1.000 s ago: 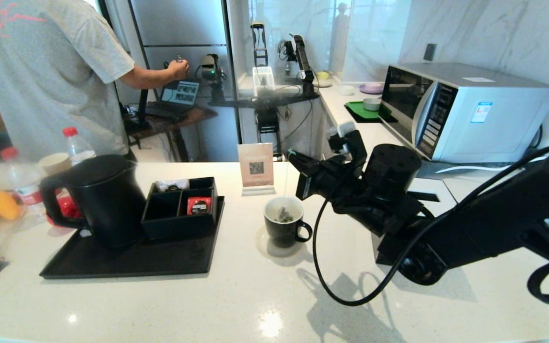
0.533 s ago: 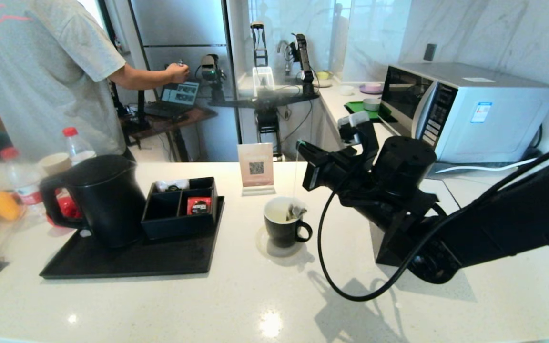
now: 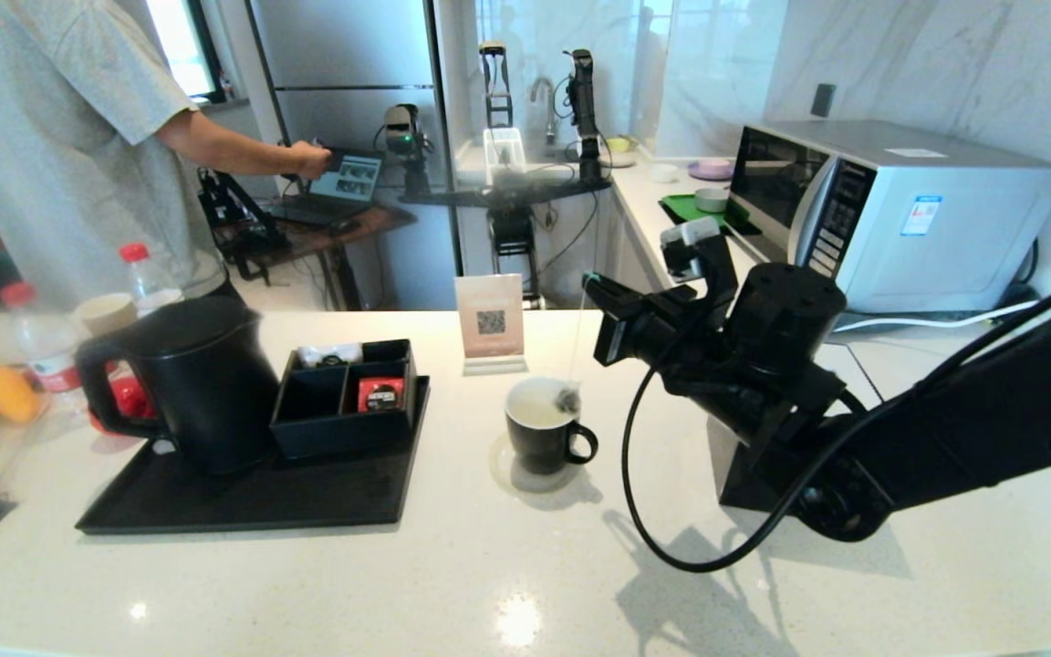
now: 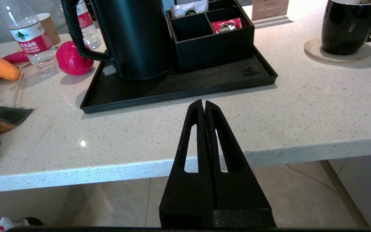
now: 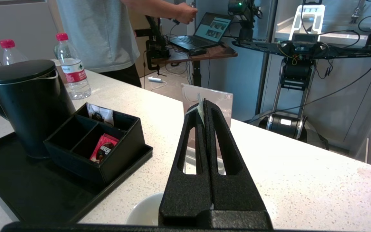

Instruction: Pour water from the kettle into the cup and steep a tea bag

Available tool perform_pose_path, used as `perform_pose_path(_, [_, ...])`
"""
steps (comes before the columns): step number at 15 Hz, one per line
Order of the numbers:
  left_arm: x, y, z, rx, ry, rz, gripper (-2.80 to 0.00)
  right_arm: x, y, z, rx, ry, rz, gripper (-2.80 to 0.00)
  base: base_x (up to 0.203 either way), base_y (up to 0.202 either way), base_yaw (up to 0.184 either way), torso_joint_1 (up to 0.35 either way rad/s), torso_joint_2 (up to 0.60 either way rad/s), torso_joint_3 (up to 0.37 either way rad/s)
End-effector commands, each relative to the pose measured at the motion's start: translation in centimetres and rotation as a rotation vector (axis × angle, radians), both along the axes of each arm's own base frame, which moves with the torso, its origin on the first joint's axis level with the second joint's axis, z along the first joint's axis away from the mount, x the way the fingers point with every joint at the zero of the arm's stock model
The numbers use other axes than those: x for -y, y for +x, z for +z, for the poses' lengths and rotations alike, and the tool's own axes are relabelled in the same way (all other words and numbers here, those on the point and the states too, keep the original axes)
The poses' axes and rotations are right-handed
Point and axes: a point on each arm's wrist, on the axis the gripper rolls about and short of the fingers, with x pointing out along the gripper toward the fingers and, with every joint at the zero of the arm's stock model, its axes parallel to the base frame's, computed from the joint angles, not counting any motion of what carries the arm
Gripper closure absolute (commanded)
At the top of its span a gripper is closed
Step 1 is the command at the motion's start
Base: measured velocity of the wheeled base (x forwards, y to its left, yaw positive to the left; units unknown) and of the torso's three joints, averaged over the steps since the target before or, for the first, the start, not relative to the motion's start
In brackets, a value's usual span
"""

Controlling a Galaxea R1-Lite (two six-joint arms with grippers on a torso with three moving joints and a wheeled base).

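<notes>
Cup (image 3: 542, 427) sits on its coaster (image 3: 539, 474) near the middle of the counter (image 3: 452, 584), just right of the black tray (image 3: 261, 497) where the kettle (image 3: 192, 383) stands upright with its lid on. Above and right of the cup, the right gripper (image 3: 591, 279) has its jaws pinched shut on the tag end of a thin string (image 3: 577, 338), and the tea bag (image 3: 567, 398) dangles right at the cup's right rim, seemingly half out of it. That is the risky bit: if the bag swings or catches on the rim it could drip on the counter, land outside, or tug the light cup sideways on its coaster; a slip of the tag from the jaws would drop string and all into the liquid. The left gripper (image 4: 204, 106) is parked low at the near edge of the counter, jaws closed on nothing. Hard to judge from here are the water level in the cup, whether the bag is touching the rim or just clear of it, and how much tag the jaws have. The right arm hides the counter behind it.
</notes>
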Motion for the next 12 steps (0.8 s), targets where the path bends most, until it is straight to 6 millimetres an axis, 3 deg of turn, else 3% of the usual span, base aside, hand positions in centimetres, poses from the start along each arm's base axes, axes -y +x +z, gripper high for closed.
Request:
perform_pose_path(1, [0.0, 0.0, 0.0, 0.0, 0.001, 0.0, 0.0, 0.0, -0.1, 0.4, 0.014, 0.01, 0.003, 0.0, 0.0, 0.0, 0.0, 0.0, 0.0, 0.0])
perform_pose_path(12, [0.0, 0.0, 0.0, 0.0, 0.0, 0.0, 0.0, 0.9, -0.9, 1.7, 0.03, 0.028, -0.001, 0.0, 0.0, 0.0, 0.0, 0.0, 0.0, 0.0])
